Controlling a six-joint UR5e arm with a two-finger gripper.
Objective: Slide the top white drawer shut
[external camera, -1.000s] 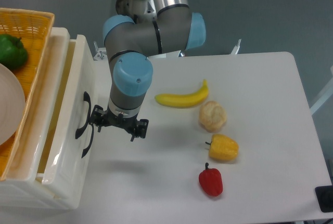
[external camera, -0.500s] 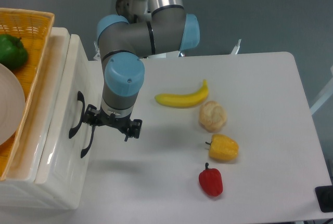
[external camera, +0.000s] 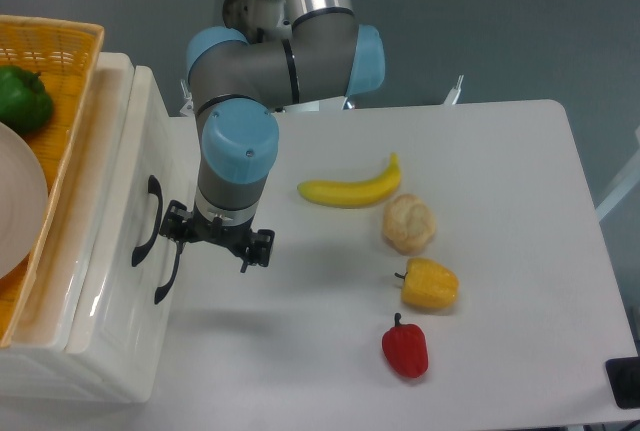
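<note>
The top white drawer (external camera: 118, 201) sits at the left edge of the table, its front panel pushed in level with the white cabinet around it, and its black curved handle (external camera: 146, 221) faces right. My gripper (external camera: 213, 243) points down just right of that handle, its left finger close against the drawer front. The jaws look open and hold nothing. The arm's blue wrist cap sits above the gripper body.
The lower drawer's black handle (external camera: 166, 273) lies just below the gripper. On top of the cabinet is an orange wicker basket (external camera: 62, 61) with a green pepper (external camera: 22, 97) and a white plate (external camera: 18, 201). A banana (external camera: 350, 189), a bread roll (external camera: 409, 223), a yellow pepper (external camera: 430, 284) and a red pepper (external camera: 405, 348) lie to the right.
The gripper moved left against the drawer front and the top drawer slid in, covering its yellowish inside. Nothing has moved in the last half second.
</note>
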